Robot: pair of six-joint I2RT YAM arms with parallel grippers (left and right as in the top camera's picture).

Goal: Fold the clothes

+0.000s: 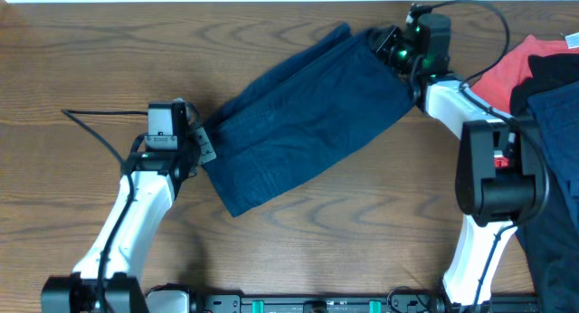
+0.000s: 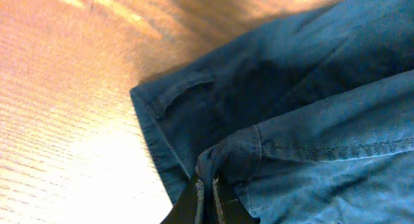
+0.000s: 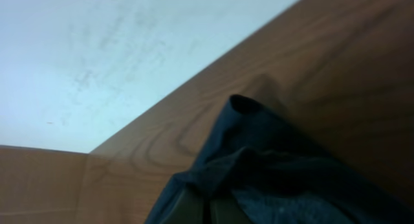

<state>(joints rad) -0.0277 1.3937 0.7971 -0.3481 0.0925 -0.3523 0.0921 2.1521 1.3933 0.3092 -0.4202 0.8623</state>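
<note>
The dark navy-blue shorts [image 1: 303,114] lie folded lengthwise in a diagonal band across the table, from lower left to upper right. My left gripper [image 1: 201,143] is shut on the shorts' lower-left edge; the left wrist view shows its fingers [image 2: 207,188] pinching a bunched fold of hem next to the waistband [image 2: 168,101]. My right gripper [image 1: 387,47] is shut on the upper-right end of the shorts; the right wrist view shows dark fabric [image 3: 259,159] bunched between its fingers [image 3: 207,208].
A coral-red shirt [image 1: 511,73], a black garment [image 1: 552,78] and more blue cloth [image 1: 556,168] are piled at the right edge of the table. A black cable [image 1: 90,128] runs left of my left arm. The table's far edge [image 1: 271,4] is close behind the shorts.
</note>
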